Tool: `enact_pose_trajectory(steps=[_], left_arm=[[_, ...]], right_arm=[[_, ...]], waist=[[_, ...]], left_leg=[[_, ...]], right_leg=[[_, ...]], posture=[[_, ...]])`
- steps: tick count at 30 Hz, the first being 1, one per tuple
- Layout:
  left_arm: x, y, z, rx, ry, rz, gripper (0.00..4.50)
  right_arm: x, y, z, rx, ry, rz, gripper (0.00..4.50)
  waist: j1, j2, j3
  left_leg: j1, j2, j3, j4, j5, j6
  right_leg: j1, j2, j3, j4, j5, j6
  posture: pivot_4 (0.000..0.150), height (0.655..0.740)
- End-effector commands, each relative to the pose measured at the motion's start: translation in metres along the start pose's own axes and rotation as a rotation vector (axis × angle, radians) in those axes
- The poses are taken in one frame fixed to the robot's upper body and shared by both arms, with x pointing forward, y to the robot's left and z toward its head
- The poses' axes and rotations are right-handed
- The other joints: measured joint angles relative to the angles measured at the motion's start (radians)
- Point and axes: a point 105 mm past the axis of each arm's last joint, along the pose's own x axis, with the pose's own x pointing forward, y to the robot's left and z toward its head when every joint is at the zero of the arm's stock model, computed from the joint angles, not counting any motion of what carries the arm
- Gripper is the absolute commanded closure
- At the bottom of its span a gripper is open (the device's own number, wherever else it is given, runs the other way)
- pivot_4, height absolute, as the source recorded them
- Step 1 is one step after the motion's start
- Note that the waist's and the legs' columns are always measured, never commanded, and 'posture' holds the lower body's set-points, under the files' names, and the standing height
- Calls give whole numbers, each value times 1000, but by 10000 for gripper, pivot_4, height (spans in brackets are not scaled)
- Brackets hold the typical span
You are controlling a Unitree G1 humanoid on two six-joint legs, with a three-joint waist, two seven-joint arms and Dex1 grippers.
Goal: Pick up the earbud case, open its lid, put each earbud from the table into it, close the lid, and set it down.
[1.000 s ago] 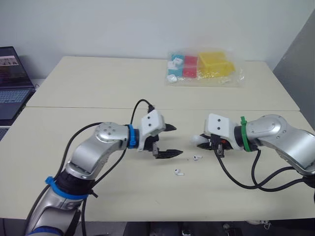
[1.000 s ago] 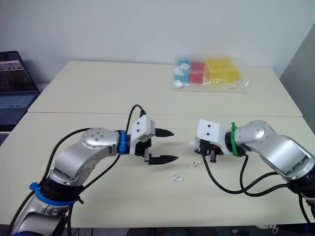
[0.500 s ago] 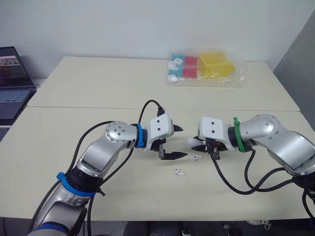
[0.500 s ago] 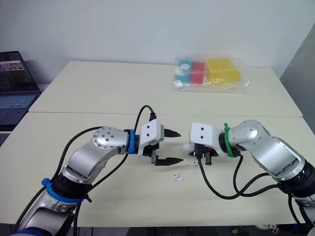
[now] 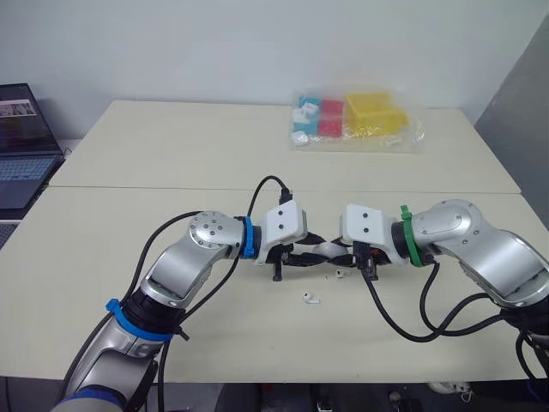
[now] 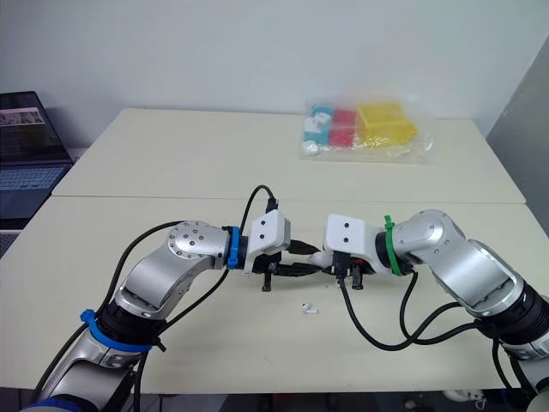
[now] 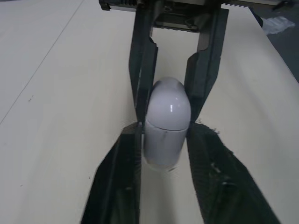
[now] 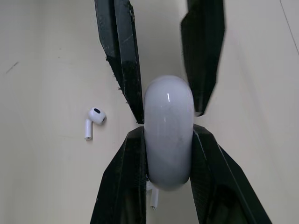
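Note:
The white earbud case (image 5: 325,251) hangs just above the table between both grippers. My right gripper (image 8: 168,130) is shut on one end of it. My left gripper (image 7: 164,134) comes from the opposite side, and its black fingers (image 7: 128,172) press on the case's other end. The lid is closed. One loose earbud (image 5: 311,299) lies on the table in front of the case. A second earbud (image 5: 341,274) lies just below the right gripper, and its stem peeks out under the case in the right wrist view.
A clear bag (image 5: 356,118) of coloured boxes lies near the table's far edge, right of centre. A laptop (image 5: 21,142) stands off the table's left edge. Black cables loop down from both wrists onto the table.
My left gripper has moved right to the case and its wide-open fingers have closed on it. The right gripper has shifted a little left with the case.

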Motion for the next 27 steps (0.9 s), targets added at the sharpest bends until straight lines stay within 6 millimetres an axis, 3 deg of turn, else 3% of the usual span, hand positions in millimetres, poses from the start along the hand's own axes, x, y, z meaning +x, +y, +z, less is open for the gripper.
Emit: enact_pose_trajectory(steps=[1,27], left_arm=[[0,2,11,46,-17,14,36868],[-1,-5,7,24,-17,-13,36869]], right_arm=[[-8,-5,18,-55,-43,-36,36879],[-6,-2,23,-36,-74,-20,36879]], waist=[[0,0,0],[0,0,0]], left_leg=[[0,0,0,0,0,0],[0,0,0,0,0,0]], right_leg=[[0,0,0,0,0,0],[0,0,0,1,0,0]], posture=[[1500,7400],[1500,7400]])
